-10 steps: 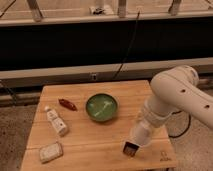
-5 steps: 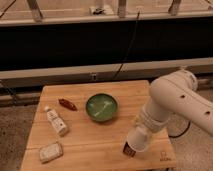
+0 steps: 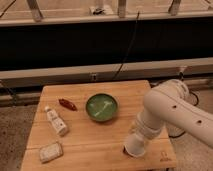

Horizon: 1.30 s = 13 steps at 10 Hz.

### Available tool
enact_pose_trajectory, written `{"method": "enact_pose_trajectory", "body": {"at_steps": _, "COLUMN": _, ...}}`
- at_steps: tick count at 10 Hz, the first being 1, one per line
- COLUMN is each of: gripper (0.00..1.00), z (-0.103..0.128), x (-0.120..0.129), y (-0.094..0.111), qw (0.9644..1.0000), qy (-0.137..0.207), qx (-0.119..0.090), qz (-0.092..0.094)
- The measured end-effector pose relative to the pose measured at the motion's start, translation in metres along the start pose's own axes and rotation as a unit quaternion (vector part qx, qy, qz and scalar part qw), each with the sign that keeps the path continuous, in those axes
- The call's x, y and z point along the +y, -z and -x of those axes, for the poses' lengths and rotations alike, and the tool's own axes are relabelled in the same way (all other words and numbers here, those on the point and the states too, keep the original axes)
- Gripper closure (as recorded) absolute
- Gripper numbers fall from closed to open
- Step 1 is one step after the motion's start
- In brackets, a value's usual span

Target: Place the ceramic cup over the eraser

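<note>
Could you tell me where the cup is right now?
The cup is held over the table's front right, under the hand, right of the green bowl.

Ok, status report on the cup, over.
Gripper above the table's front right, hidden behind the cup. Cup mouth-down in the grip. Eraser partly visible. Bowl well clear.
</note>
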Motion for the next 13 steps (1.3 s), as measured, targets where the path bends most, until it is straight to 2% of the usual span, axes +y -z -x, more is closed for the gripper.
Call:
{"method": "enact_pose_trajectory", "body": {"at_steps": 3, "gripper": 1.00, "z": 0.004, "x": -0.002, "y": -0.017, "qw": 0.9999, "qy": 0.015, "qx": 0.003, "qz": 0.001}}
{"method": "enact_pose_trajectory", "body": {"at_steps": 5, "gripper": 0.91, "z": 0.005, "x": -0.004, "y": -0.025, "qw": 0.9997, "qy": 0.023, "qx": 0.009, "qz": 0.002}}
{"method": "enact_pose_trajectory", "body": {"at_steps": 11, "gripper": 0.28, "z": -0.003, "x": -0.009, "y": -0.056, "qw": 0.9993, "qy": 0.028, "qx": 0.022, "qz": 0.013}}
{"method": "enact_pose_trajectory", "body": {"at_steps": 13, "gripper": 0.20, "z": -0.006, "x": -0.010, "y": -0.066, "qw": 0.9992, "qy": 0.026, "qx": 0.023, "qz": 0.019}}
